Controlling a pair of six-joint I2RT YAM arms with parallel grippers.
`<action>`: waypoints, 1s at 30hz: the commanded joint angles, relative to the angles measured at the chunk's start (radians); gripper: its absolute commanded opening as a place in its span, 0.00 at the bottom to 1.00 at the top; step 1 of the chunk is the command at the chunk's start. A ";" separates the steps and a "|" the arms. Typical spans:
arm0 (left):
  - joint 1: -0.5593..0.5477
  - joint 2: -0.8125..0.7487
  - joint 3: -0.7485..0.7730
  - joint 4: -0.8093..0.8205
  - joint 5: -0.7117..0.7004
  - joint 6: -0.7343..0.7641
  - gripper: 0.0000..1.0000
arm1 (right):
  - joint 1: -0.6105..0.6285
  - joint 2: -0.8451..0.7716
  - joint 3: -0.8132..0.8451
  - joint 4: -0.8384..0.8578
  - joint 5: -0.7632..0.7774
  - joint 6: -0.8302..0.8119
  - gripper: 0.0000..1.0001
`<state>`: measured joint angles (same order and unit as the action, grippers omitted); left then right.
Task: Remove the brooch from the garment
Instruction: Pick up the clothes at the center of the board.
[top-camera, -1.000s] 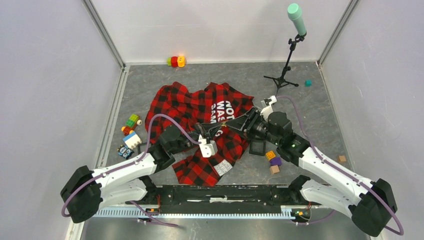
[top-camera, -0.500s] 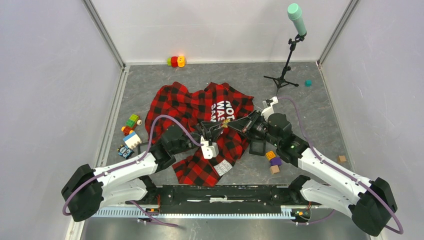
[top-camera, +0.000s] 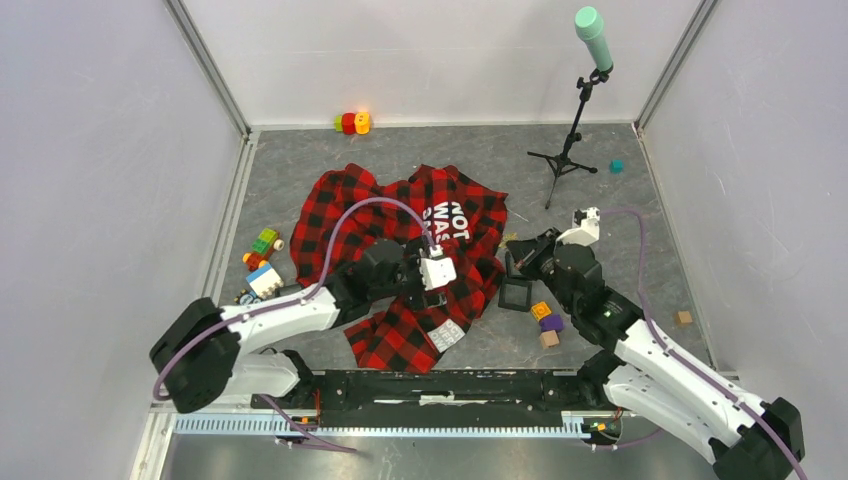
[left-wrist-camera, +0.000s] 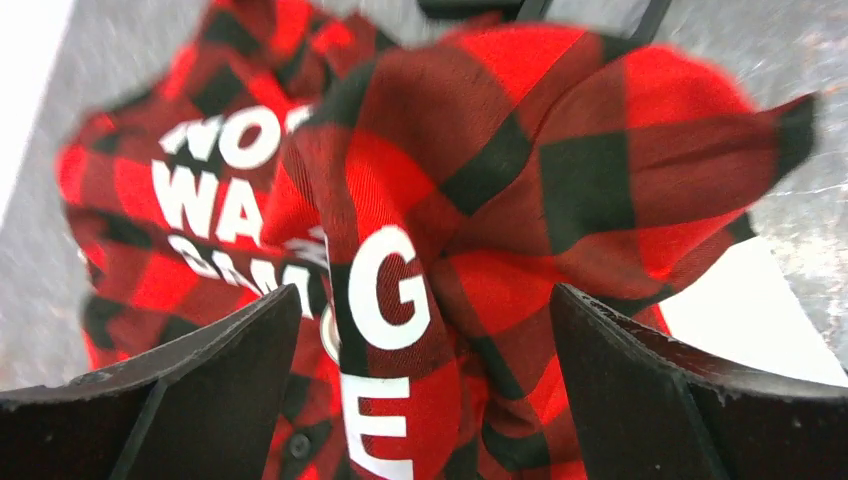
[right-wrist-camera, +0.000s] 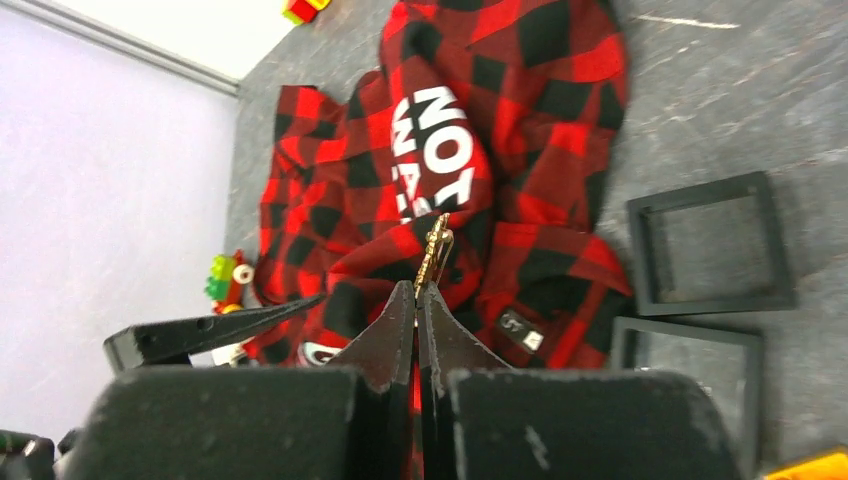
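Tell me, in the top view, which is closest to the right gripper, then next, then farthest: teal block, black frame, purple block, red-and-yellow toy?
From the right gripper:
1. black frame, just below it in the view.
2. purple block, lower right, toward the arm bases.
3. teal block, far right corner.
4. red-and-yellow toy, by the back wall, on the left.

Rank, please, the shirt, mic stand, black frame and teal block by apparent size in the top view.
1. shirt
2. mic stand, though its height brings it nearer the camera
3. black frame
4. teal block
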<state>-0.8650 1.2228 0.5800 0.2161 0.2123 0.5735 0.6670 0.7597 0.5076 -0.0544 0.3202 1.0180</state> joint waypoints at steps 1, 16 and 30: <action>0.044 0.102 0.106 -0.040 -0.099 -0.197 0.89 | -0.003 -0.044 -0.007 -0.021 0.088 -0.102 0.00; 0.493 0.123 0.547 -0.172 0.019 -0.495 0.02 | -0.008 -0.088 0.001 -0.072 0.209 -0.234 0.00; 0.539 0.137 0.476 -0.112 -0.245 -0.434 0.02 | -0.074 -0.011 -0.039 0.046 -0.197 -0.498 0.00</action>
<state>-0.3431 1.3994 1.1278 0.0177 0.1314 0.1497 0.6456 0.7136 0.4675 -0.0692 0.3111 0.6357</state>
